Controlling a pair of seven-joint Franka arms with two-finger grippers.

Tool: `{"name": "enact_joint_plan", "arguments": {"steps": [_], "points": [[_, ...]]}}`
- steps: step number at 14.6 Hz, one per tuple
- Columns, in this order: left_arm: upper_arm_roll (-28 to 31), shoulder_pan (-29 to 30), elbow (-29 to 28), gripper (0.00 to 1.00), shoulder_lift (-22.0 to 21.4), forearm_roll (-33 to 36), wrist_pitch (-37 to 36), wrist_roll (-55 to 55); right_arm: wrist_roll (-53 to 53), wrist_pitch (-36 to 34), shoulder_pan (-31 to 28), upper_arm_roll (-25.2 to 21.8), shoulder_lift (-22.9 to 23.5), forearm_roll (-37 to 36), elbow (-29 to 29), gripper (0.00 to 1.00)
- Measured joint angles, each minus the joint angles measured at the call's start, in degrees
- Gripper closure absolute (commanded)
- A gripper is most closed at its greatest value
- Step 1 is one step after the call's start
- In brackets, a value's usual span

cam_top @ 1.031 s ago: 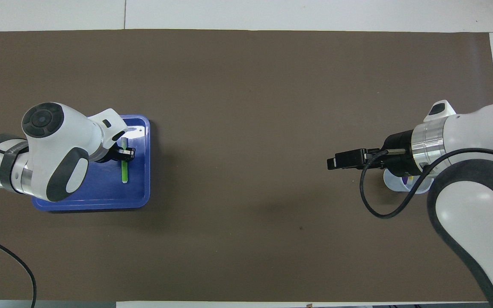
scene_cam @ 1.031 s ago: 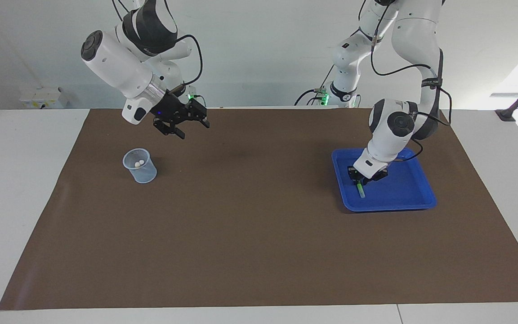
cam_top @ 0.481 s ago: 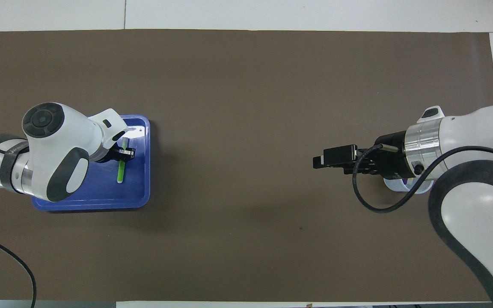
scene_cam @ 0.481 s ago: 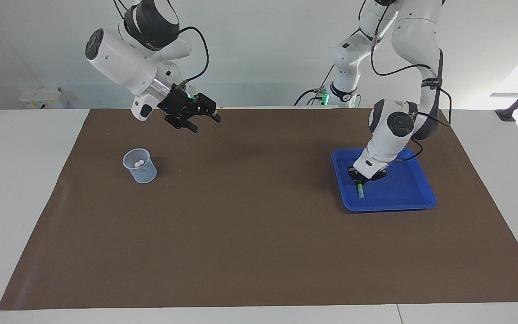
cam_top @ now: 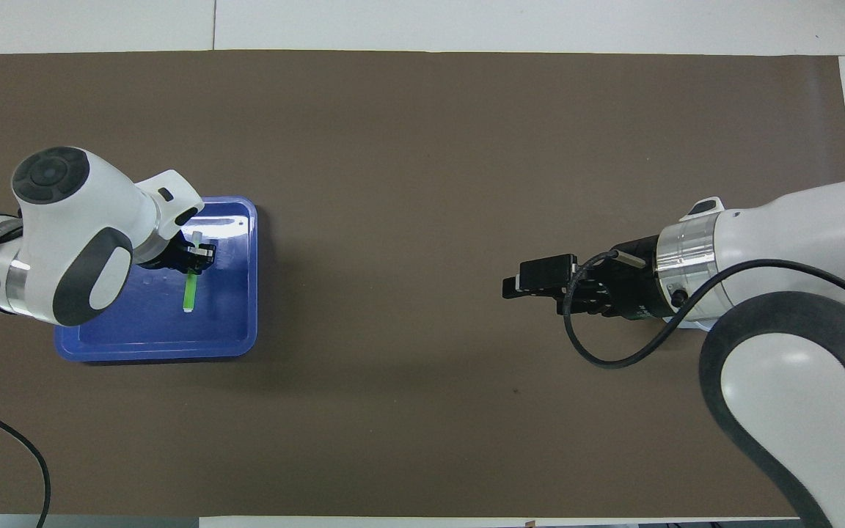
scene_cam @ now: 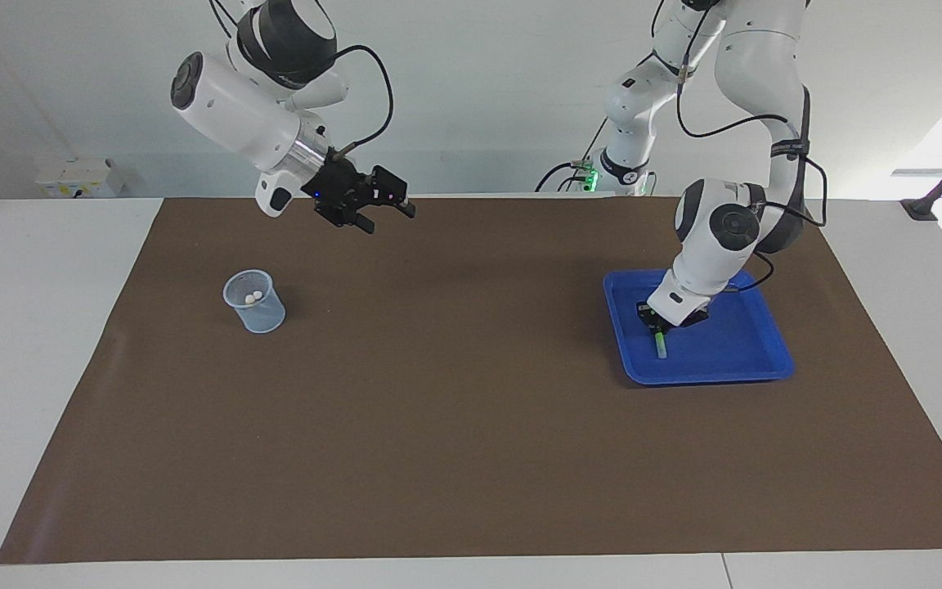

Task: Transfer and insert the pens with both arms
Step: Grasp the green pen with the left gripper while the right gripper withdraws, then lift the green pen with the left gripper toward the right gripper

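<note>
Surface, facing view: brown mat (scene_cam: 471, 425) on white table.
Lower right: left gripper (scene_cam: 659, 325) clamps green pen (scene_cam: 661, 343) over blue tray (scene_cam: 708, 348), for lifting.
Upper left: right gripper (scene_cam: 377, 209) spread wide, empty, likely awaiting handover; cup (scene_cam: 255, 303) below holds two pens.
Overhead view, left: green pen (cam_top: 189, 292) gripped near its upper end, tray (cam_top: 155, 345) beneath.
Right: right gripper (cam_top: 521, 280) over bare mat.

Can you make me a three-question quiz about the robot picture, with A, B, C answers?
1. Where is the green pen?
A. over the blue tray
B. in the clear cup
C. on the brown mat

2. How many white cap ends show in the cup?
A. none
B. two
C. five

3. What is the left gripper doing?
A. open, up high
B. shut on the green pen
C. holding the cup

Answers: 1 A, blue lies under it. 2 B, two white dots inside. 3 B, its fingers pinch the pen's top.
</note>
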Motion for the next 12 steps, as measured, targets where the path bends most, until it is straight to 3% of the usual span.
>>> {"name": "enact_joint_plan", "arguments": {"steps": [3,5,9,12], "points": [[-0.3,0.0,8.6,1.00,-0.4,-10.3,-11.6,-3.6,0.1,2.1,0.0,-0.2,0.0,4.4,-0.3,0.00],[-1.3,0.0,13.1,1.00,-0.7,-16.6,-17.1,-14.1,0.1,3.7,0.0,-0.3,0.0,6.3,-0.6,0.00],[-9.0,-0.1,14.9,1.00,-1.4,-26.6,-17.8,-44.8,1.0,6.1,0.4,-0.2,0.0,7.2,-1.3,0.00],[-13.9,-0.3,14.7,1.00,-1.8,-32.7,-13.3,-67.5,4.4,8.4,1.7,-0.1,0.0,8.7,-1.5,0.00]]}}
